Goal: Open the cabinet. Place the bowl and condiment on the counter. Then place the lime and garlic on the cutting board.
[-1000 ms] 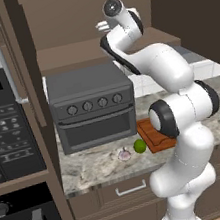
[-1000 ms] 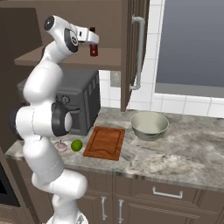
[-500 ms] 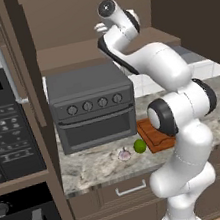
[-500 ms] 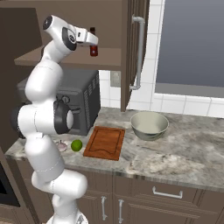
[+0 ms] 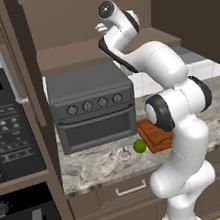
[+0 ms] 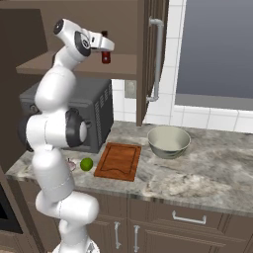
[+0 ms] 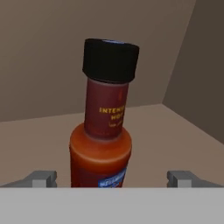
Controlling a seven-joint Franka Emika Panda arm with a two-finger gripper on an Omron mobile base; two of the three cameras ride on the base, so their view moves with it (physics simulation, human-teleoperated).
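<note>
In the left base view, the white arm reaches up into the open brown wooden cabinet (image 5: 115, 9), above a boxy dark grey toaster oven (image 5: 92, 105) with four round knobs. On the speckled stone counter (image 5: 91, 168) in front of the oven lie the whitish-pink garlic (image 5: 124, 154) and, just beside it, the smooth round green lime (image 5: 139, 146); the lime sits next to the reddish-brown cutting board (image 5: 154, 134), which the arm partly hides. In the right base view, the gripper (image 6: 105, 48) is at the slim dark-red bottle (image 6: 105, 52), which stands upright on the cabinet shelf (image 6: 74, 66). The cabinet door (image 6: 150, 54) with its long silver bar handle stands open. Below, the flat grooved board lies bare on the counter, the lime near its left edge, and the wide pale grey-green bowl (image 6: 168, 141) rests upright to its right, apart from it. In the hand view, the bottle, with a matte black cap and printed label, stands between the two fingertips (image 7: 41, 178), which are spread wide on either side and do not touch it.
</note>
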